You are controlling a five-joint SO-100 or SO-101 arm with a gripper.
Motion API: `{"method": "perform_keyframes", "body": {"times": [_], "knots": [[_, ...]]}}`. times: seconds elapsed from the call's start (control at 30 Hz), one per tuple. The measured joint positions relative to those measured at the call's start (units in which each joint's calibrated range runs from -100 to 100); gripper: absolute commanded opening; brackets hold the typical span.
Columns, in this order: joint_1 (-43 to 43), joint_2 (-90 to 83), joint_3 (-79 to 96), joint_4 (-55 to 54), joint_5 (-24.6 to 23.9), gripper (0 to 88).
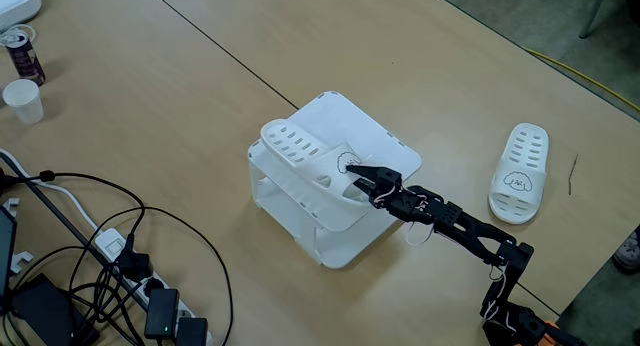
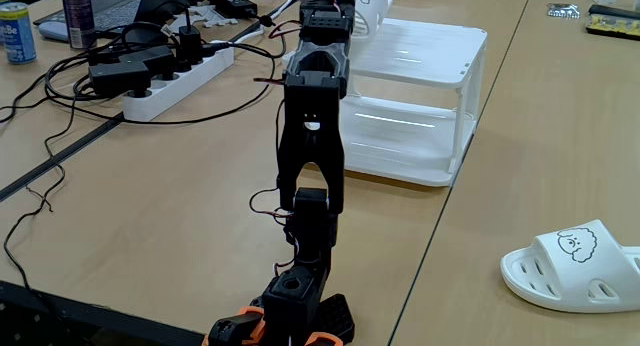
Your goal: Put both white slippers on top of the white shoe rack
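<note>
White shoe rack (image 1: 385, 146) bears one slipper (image 1: 310, 171), pinched by the gripper (image 1: 360, 183); another slipper (image 1: 520, 173) on the table (image 1: 150, 96).

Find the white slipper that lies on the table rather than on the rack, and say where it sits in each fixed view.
In a fixed view: the slipper on the table lies far right, right of the white shoe rack.
In a fixed view: it sits bottom right.
Shared landmark: the rack.
</note>
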Motion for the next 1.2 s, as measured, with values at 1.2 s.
{"method": "perform_keyframes", "body": {"times": [1.2], "knots": [[-1.42,4.87,-4.67,0.0,0.0,1.0]]}}
